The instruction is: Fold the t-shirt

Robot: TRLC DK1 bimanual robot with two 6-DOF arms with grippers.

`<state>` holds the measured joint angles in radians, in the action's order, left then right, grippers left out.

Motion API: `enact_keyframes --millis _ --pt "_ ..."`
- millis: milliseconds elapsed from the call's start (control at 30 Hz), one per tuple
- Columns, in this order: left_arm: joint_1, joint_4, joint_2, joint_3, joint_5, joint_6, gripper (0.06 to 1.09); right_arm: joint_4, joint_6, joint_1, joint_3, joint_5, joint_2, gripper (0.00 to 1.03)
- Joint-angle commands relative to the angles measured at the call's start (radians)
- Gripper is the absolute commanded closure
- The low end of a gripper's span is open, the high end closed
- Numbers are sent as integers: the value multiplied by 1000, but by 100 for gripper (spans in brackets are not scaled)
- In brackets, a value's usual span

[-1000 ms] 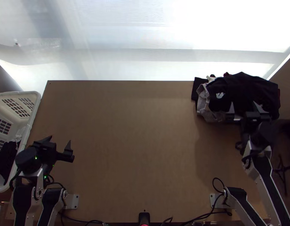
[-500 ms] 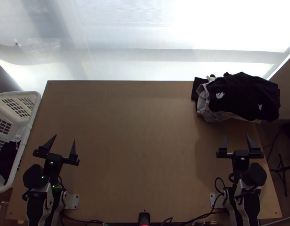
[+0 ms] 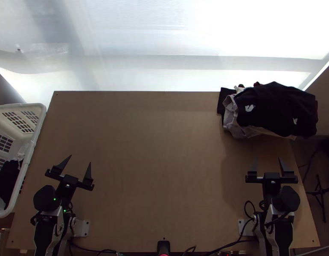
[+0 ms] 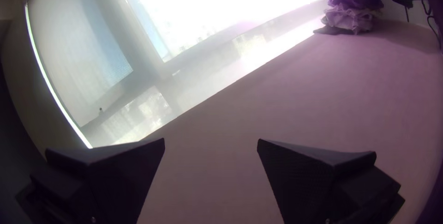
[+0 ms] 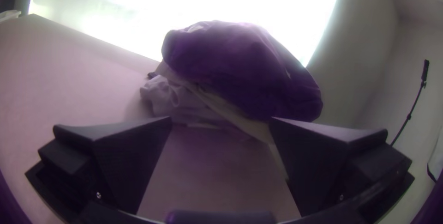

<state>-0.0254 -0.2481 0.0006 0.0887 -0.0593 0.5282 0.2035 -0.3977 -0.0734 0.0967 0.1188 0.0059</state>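
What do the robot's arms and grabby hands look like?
The left arm and right arm are black and silver-grey, with thin black cables. The left gripper and right gripper have black, wedge-shaped fingers. Little green lights glow on the left arm.

The surface (image 3: 155,149) was wood, smooth and matt, with a pale brown face. On the pile, the dark garment (image 3: 275,106) was soft matt cloth, and the grey garment (image 3: 231,113) beneath was cloth too, wrinkled and dull. The basket (image 3: 42,121) was white plastic, smooth, its walls pierced like a grid. The left pincer (image 3: 80,159) and right pincer (image 3: 267,158) had flat, matt black fingers (image 4: 304,178), probably plastic, though the dim wrist views left that uncertain. The bracket (image 3: 82,228) looked like smooth, pale metal, and the black cables (image 3: 232,245) had a smooth coating.
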Motion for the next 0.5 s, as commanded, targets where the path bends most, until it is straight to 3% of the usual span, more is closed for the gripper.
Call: enact_keyframes --millis 0,467 --pt "50 -37 -2 -12 -4 65 10 8 -3 -2 -3 -4 -7 5" --pt "51 -49 -2 -10 -54 65 10 8 -3 -2 -3 -7 -7 5"
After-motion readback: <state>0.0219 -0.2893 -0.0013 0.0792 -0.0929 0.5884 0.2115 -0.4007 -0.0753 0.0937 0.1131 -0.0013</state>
